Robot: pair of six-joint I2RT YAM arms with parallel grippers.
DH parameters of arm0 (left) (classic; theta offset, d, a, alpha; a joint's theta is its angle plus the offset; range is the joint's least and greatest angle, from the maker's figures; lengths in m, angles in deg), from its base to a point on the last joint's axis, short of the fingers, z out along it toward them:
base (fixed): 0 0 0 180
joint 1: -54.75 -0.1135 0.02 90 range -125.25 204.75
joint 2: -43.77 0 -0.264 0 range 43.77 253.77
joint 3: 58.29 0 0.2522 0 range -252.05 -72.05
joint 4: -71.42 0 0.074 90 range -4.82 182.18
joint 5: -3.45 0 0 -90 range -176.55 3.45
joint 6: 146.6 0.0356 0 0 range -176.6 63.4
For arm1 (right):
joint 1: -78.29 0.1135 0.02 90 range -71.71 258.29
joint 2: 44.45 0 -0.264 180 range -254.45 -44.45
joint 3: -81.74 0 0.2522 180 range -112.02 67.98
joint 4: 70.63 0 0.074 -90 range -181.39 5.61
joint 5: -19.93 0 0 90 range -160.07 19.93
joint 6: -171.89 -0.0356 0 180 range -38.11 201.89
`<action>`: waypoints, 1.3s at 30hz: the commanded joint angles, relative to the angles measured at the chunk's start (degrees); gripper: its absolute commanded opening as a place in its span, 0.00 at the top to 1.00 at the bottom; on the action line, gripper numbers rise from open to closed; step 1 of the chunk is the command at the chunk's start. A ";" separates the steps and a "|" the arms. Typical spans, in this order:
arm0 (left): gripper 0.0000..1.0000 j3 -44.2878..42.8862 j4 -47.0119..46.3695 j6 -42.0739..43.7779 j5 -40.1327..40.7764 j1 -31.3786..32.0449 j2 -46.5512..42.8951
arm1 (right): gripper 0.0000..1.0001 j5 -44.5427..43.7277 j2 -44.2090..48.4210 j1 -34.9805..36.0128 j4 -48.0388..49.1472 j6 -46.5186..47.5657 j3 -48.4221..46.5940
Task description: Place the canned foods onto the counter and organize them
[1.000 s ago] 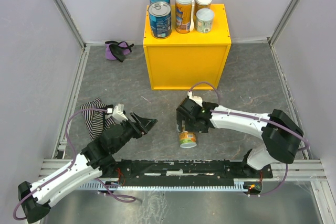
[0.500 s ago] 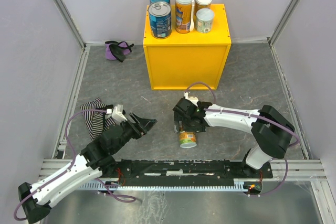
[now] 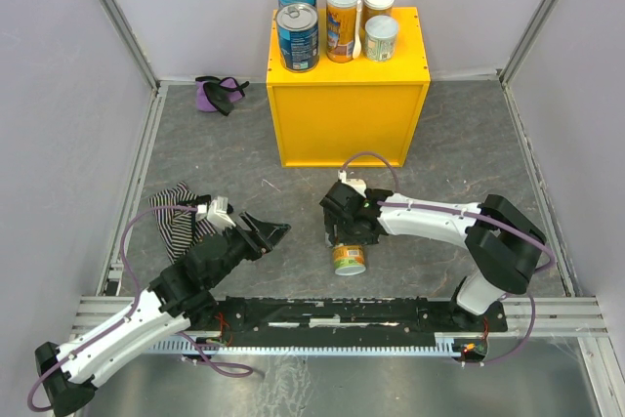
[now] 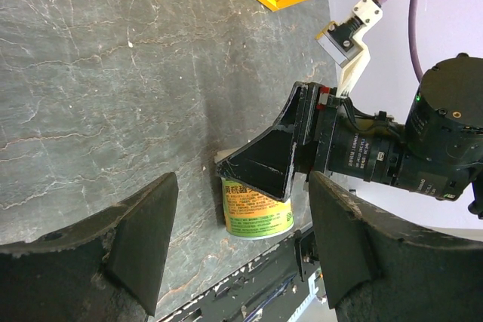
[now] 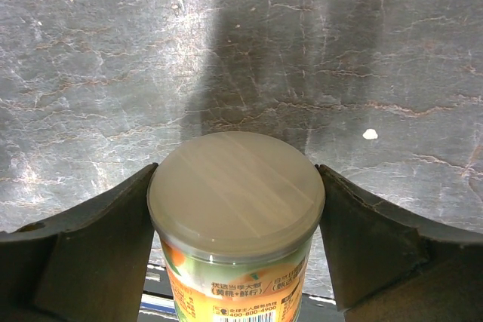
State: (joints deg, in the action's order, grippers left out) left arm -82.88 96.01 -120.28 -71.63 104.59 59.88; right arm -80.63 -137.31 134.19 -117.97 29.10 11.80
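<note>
A short orange-and-green can [image 3: 349, 259] stands on the grey floor near the front rail. It also shows in the right wrist view [image 5: 235, 194] and the left wrist view [image 4: 256, 215]. My right gripper [image 3: 341, 239] has closed on the can, and its fingers [image 5: 98, 239] grip it just under the lid, touching both sides. My left gripper [image 3: 277, 231] is open and empty, left of the can and pointing at it [image 4: 241, 182]. The yellow counter [image 3: 347, 114] carries two blue cans [image 3: 298, 36], two tall orange cans [image 3: 343, 21], a pale-green can [image 3: 381, 37] and a short orange can [image 3: 378, 1].
A purple cloth bundle [image 3: 220, 93] lies at the back left by the wall. A striped cloth [image 3: 174, 214] lies beside my left arm. The black base rail [image 3: 332, 314] runs just in front of the can. Grey walls enclose the floor.
My right gripper has shifted slightly left and closer over the can. The can and my left arm have hardly moved.
</note>
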 commanded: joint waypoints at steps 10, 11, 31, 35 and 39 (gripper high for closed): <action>0.24 0.13 -1.60 -2.20 1.56 -0.30 0.37 | 0.99 -2.36 4.92 0.51 -0.04 9.43 -5.32; 0.24 0.11 -1.71 -2.18 1.50 -0.28 0.66 | 0.99 -2.90 5.69 0.66 -0.18 10.44 -5.81; 0.24 -0.15 -4.53 -1.70 1.11 -0.28 4.20 | 0.99 -9.97 15.39 0.77 -5.58 21.86 -16.24; 0.24 -0.24 -4.64 -1.62 1.03 -0.28 4.35 | 0.99 -11.48 15.72 0.75 -8.23 23.43 -20.57; 0.24 -0.35 -4.61 -1.58 0.98 -0.28 4.43 | 0.99 -13.20 15.70 0.73 -10.80 24.67 -25.90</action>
State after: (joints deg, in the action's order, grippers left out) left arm -82.88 94.19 -120.70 -71.59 104.59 64.04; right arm -89.64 -125.23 134.72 -129.90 51.61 -6.36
